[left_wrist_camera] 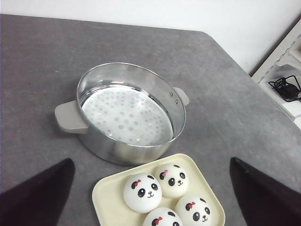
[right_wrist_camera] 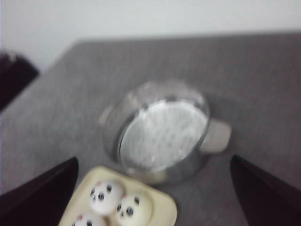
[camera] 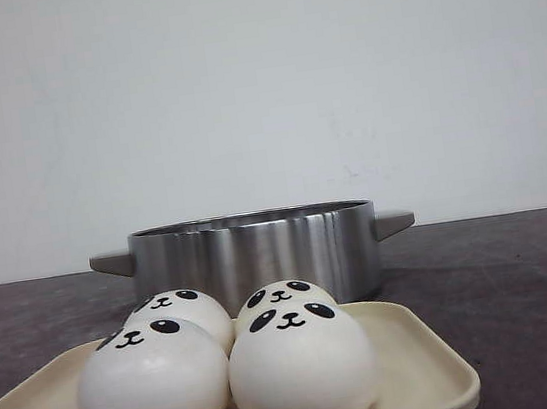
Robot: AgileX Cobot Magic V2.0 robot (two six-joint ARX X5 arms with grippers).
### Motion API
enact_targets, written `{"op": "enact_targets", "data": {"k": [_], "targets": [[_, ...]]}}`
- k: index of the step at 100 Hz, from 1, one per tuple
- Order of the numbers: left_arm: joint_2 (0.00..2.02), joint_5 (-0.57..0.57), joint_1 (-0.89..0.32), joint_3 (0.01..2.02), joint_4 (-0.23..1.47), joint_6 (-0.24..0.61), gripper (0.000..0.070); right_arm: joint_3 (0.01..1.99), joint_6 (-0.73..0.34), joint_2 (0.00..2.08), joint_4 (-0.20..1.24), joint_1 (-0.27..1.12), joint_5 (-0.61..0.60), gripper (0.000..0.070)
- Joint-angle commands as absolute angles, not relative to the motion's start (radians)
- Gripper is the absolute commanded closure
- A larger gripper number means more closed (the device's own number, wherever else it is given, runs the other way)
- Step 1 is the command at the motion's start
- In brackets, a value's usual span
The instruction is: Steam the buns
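Several white panda-faced buns point(camera: 302, 362) sit close together on a cream tray point(camera: 427, 371) at the near edge. Behind it stands a steel steamer pot point(camera: 253, 253) with two grey handles. Neither gripper shows in the front view. In the left wrist view my left gripper point(left_wrist_camera: 151, 160) hangs open above the buns point(left_wrist_camera: 142, 192) and tray point(left_wrist_camera: 106, 200), with the pot's perforated white insert point(left_wrist_camera: 127, 117) empty. The blurred right wrist view shows my right gripper point(right_wrist_camera: 154, 157) open over the pot point(right_wrist_camera: 162, 127), with buns point(right_wrist_camera: 106, 197) below. Both grippers hold nothing.
The grey table point(left_wrist_camera: 42, 61) ends at a white wall at the back. Past its right edge stands a white shelf with a black cable point(left_wrist_camera: 287, 87). A dark shape point(right_wrist_camera: 14, 77) sits beyond the table's left edge in the right wrist view.
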State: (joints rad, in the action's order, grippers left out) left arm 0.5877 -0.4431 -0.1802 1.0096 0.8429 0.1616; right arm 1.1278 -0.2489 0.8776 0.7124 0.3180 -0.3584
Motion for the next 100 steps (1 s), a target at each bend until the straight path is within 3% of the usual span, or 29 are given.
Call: {"op": "enact_targets", "data": {"k": [1,14,46,61,100], "targets": [[0.587,-0.441,-0.185,1.021,0.84,0.144,0.008,1.189,-0.262,0.936,0.741,0.402,-0.297,0.0069],[0.577,-0.441,-0.185,1.021,0.844,0.144,0.008,1.237,-0.308,1.055,0.772,0.546,-0.2,0.0069],[0.548,-0.438,-0.184,1.021,0.876,0.223,0.0074,1.239,-0.459,1.315,0.799,0.764,-0.197,0.0096],[0.544,-0.439,-0.185,1.021,0.883,0.23,0.0074,1.239,-0.467,1.444,0.825,0.814,-0.197,0.0172],[0.542,-0.438,-0.201,1.021,0.925,0.231,0.0074,1.239,-0.464,1.72,0.75,0.828,-0.13,0.0173]]}}
